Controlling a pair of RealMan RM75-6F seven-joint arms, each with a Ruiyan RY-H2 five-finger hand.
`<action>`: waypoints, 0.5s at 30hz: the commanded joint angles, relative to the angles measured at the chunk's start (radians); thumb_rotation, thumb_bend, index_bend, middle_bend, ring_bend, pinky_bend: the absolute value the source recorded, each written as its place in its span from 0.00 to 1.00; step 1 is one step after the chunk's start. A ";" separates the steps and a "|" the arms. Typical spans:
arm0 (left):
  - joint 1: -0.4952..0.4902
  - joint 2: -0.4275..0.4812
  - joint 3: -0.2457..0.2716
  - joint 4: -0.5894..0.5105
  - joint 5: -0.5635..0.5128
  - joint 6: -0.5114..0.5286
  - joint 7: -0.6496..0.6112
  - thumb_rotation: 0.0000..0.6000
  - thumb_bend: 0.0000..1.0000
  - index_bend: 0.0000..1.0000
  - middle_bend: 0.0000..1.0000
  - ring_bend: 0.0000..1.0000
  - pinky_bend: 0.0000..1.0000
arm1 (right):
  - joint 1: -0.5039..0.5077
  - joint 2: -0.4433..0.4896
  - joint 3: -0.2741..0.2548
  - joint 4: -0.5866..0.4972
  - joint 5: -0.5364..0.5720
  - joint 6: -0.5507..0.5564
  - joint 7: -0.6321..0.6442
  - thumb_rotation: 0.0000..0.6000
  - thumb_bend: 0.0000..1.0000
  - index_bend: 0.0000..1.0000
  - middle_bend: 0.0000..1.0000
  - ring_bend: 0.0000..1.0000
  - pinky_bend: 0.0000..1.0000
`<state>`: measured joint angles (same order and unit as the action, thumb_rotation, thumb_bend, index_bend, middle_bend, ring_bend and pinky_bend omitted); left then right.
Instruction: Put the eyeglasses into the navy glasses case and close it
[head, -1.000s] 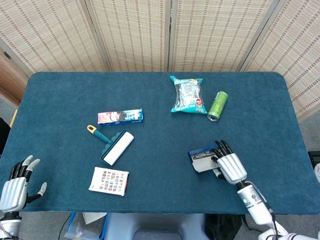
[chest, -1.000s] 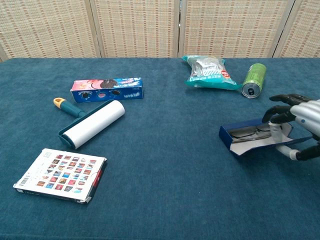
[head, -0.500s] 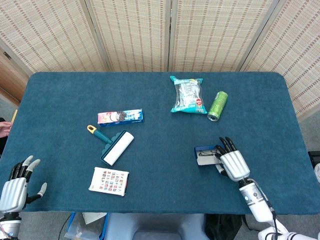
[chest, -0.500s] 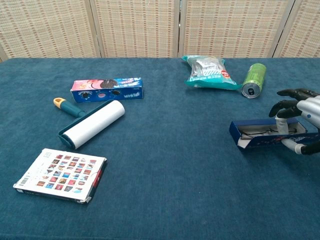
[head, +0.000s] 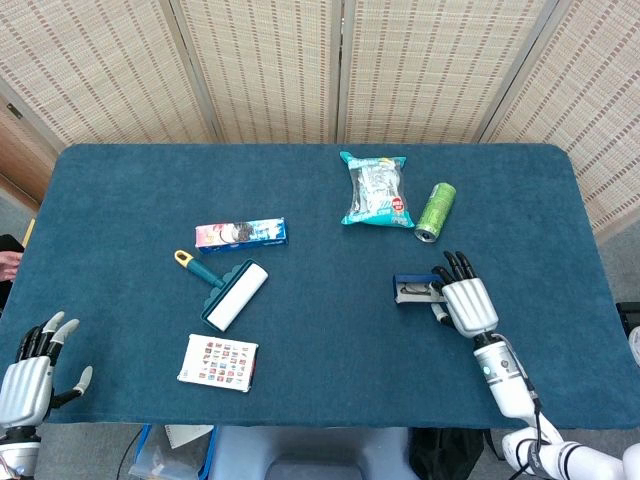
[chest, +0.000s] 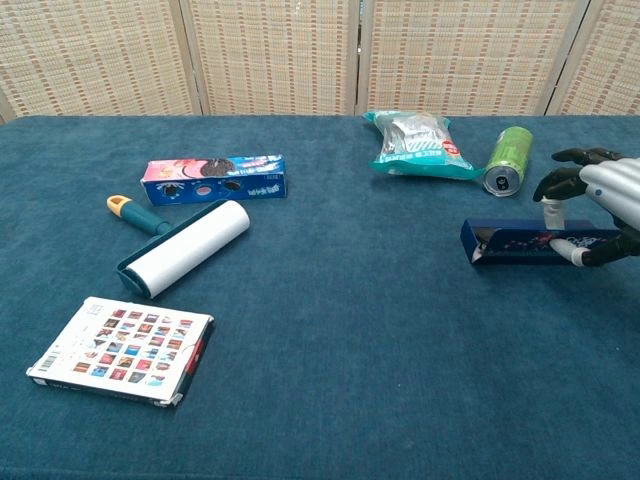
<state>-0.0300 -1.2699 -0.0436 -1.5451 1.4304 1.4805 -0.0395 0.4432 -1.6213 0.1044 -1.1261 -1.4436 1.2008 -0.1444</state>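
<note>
The left hand (head: 28, 375) rests at the near left corner of the tabletop (head: 120, 200), far to the left of the navy glasses case (chest: 520, 243). It holds nothing and its fingers are spread apart. Going to the right, still well to the left of the case, there lie a card of small pictures (chest: 118, 348), a lint roller (chest: 190, 245) with a yellow-tipped handle, and a blue cookie box (chest: 212, 178). Further right, behind the case, a teal snack bag (chest: 418, 145) lies next to a green can (chest: 507, 160) on its side. The navy glasses case lies in front of the can, near the right edge. In the head view its lid seems to stand a little open, and something pale inside may be the eyeglasses (head: 412, 292), but this part is too small to be sure. The right hand (chest: 592, 205) grips the right end of the case, fingers on top and thumb at the front.
</note>
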 joint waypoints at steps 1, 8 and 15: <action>0.000 0.002 0.001 -0.003 -0.001 -0.001 0.002 1.00 0.33 0.14 0.05 0.06 0.00 | 0.023 -0.017 0.022 0.021 0.022 -0.028 -0.001 1.00 0.45 0.64 0.27 0.00 0.00; 0.011 0.009 0.002 -0.004 -0.010 0.005 -0.004 1.00 0.33 0.14 0.05 0.06 0.00 | 0.066 -0.052 0.060 0.089 0.065 -0.083 -0.004 1.00 0.45 0.64 0.26 0.00 0.00; 0.016 0.013 0.004 -0.003 -0.013 0.005 -0.010 1.00 0.33 0.14 0.05 0.06 0.00 | 0.122 -0.094 0.109 0.206 0.117 -0.146 -0.004 1.00 0.45 0.51 0.22 0.00 0.00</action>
<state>-0.0145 -1.2572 -0.0393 -1.5479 1.4174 1.4853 -0.0497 0.5454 -1.7011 0.1968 -0.9484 -1.3439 1.0771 -0.1480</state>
